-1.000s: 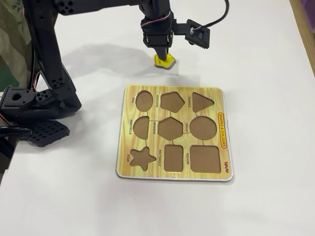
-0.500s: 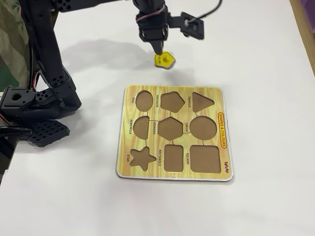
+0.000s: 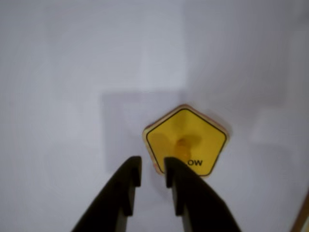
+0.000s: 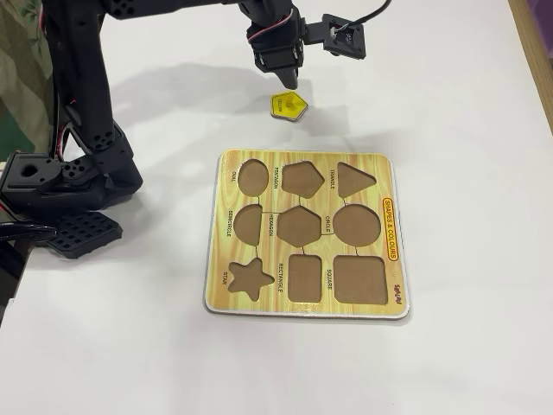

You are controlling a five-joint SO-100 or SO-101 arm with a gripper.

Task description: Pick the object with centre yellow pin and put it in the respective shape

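Note:
The yellow pentagon piece with a centre yellow pin [image 4: 287, 105] lies flat on the white table, just beyond the board's far edge. In the wrist view the piece [image 3: 186, 140] sits just ahead of my fingertips and a little to the right, with its peg visible. My gripper [image 4: 281, 78] hangs above and slightly left of it. In the wrist view the gripper [image 3: 152, 166] is open by a narrow gap, with a corner of the piece and bare table showing between the fingers. The brown pentagon cut-out [image 4: 301, 179] is in the top row of the yellow board [image 4: 226, 259], between the oval and the triangle.
The black arm base and its clamp [image 4: 60, 177] stand at the left edge of the table. The wrist camera [image 4: 343, 36] sticks out to the right of the gripper. White table lies around the board, and a table edge runs along the far right.
The gripper has moved off the pentagon piece and shifted slightly back. The piece stays on the table, now uncovered in the fixed view.

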